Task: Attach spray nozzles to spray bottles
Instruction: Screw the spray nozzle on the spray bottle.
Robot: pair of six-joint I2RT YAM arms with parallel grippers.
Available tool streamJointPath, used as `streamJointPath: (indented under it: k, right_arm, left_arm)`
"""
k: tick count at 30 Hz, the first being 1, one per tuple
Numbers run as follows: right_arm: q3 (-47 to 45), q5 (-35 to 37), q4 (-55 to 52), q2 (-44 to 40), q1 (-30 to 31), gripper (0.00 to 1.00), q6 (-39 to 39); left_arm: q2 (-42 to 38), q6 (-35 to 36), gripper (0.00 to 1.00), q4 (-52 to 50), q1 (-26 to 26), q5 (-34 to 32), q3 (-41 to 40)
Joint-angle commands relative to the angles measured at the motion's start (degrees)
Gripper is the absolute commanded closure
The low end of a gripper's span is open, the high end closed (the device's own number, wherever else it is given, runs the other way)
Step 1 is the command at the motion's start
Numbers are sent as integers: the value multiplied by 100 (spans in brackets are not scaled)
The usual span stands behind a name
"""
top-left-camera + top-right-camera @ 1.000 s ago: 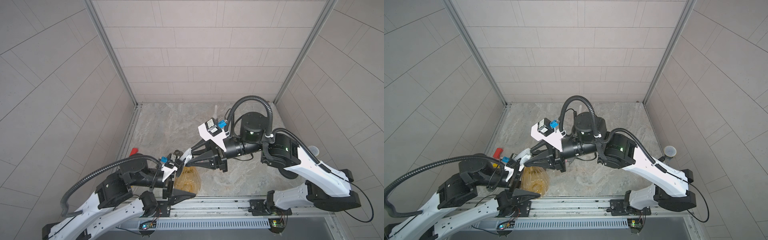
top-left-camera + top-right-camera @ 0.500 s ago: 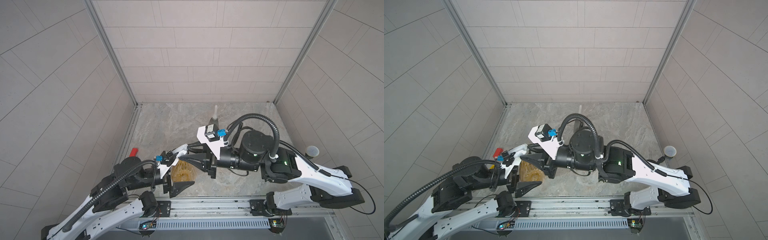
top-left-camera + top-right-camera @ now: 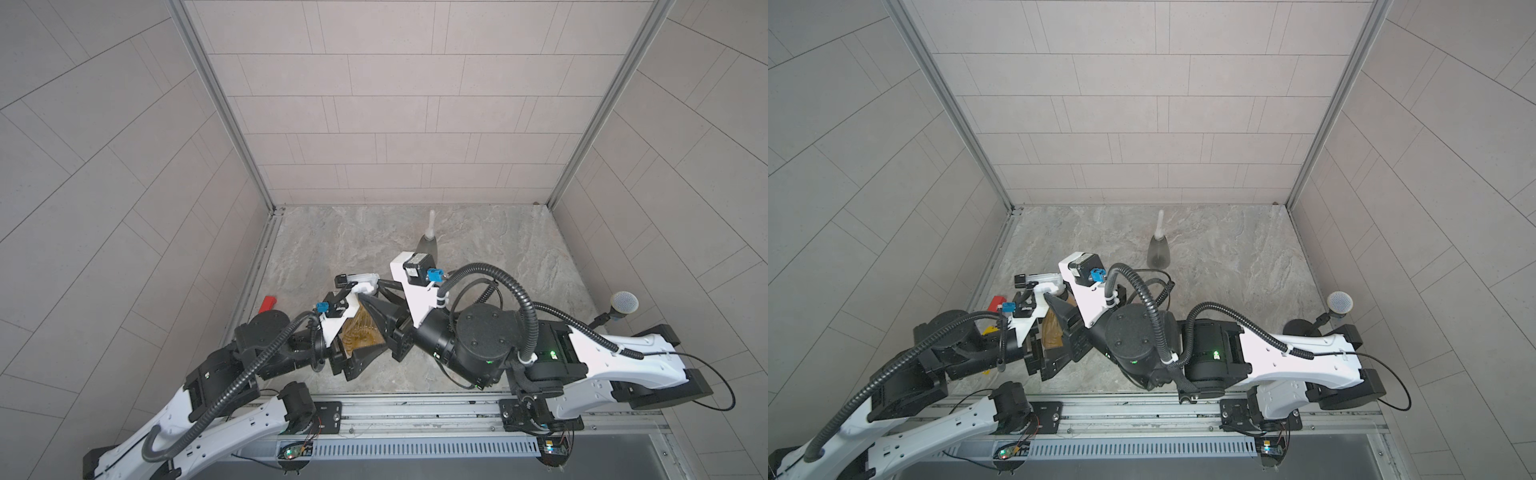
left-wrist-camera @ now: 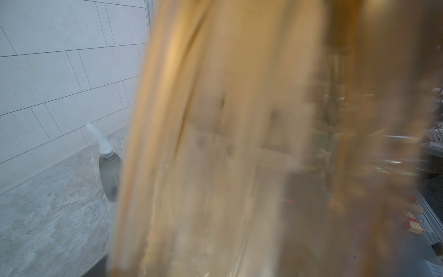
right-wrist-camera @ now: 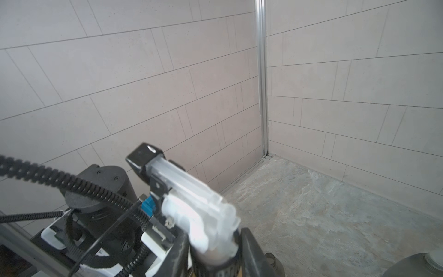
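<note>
Fingers [image 5: 251, 254] of R gripper [image 5: 214, 242] stand either side of the dark ribbed collar [image 5: 215, 268] under the black-tipped, clear-white plastic trigger nozzle [image 5: 191, 199], one black finger per flank. Whether they pinch it or sit just off it, can't tell. L gripper [image 3: 357, 338] fingers are spread wide and clamped low on the translucent, cone-shaped plastic amber bottle [image 3: 362, 332], so the bottle fills and blurs L wrist view.

Why so, prob: L acts as the vice, stopping the bottle spinning or tipping. R reaches in from 3 o'clock at neck height to turn the collar onto the thread. Working the collar rather than the spray head makes sense, since the collar likely carries the thread.

Where: in both top views the amber bottle is near the centre of the grey marbled table [image 3: 498, 266], a bit toward 7 o'clock, w/ the trigger nozzle sitting on its neck. Resting on table or lifted: can't tell.

Axis: bottle's long axis approx upright, wide base down, neck up. Nozzle head lies crosswise to that, approx level, black tip pointing to 9 o'clock. Dip tube not visible.

Elsewhere: smoky grey translucent bottle w/ white top [image 3: 1158, 253] stands upright at 12 o'clock, well apart, looks done. Small red plastic block [image 3: 268, 304] lies at 9 o'clock by table edge.
</note>
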Motion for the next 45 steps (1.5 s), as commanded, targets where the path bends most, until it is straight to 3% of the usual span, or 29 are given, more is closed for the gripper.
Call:
streamJointPath:
  k: [1,4,8,10,13,16,22,37,45]
  right_arm:
    - [-125,-799,-500,-238,220,50,-409]
    - [-246,-1356,-639,-709,220,38,-758]
    - [-344,-2479,-856,-1228,-128,31,-957]
    - [-232,-4053,-988,-1241,-983,31,-796]
    - [-129,-5784,-837,-1099,-1937,30,-578]
    - [157,-6416,-883,-870,-2118,30,-751]
    - [354,-6449,-837,-582,-2118,33,-843]
    - [574,-6335,-456,-223,-2119,41,-531]
    - [685,-6425,-443,-117,-2109,52,-436]
  left_arm:
    - [-7,-269,100,585,87,-140,185]
    - [-89,-274,100,533,88,19,167]
    - [-177,-222,100,494,85,501,134]
    - [-188,-220,100,512,87,1000,107]
    - [-122,-344,100,604,84,1789,94]
    - [-57,-475,100,689,89,2212,76]
    - [-8,-581,100,788,85,2493,63]
    - [74,-506,100,753,89,2466,2]
    - [65,-476,100,709,89,2385,-2]
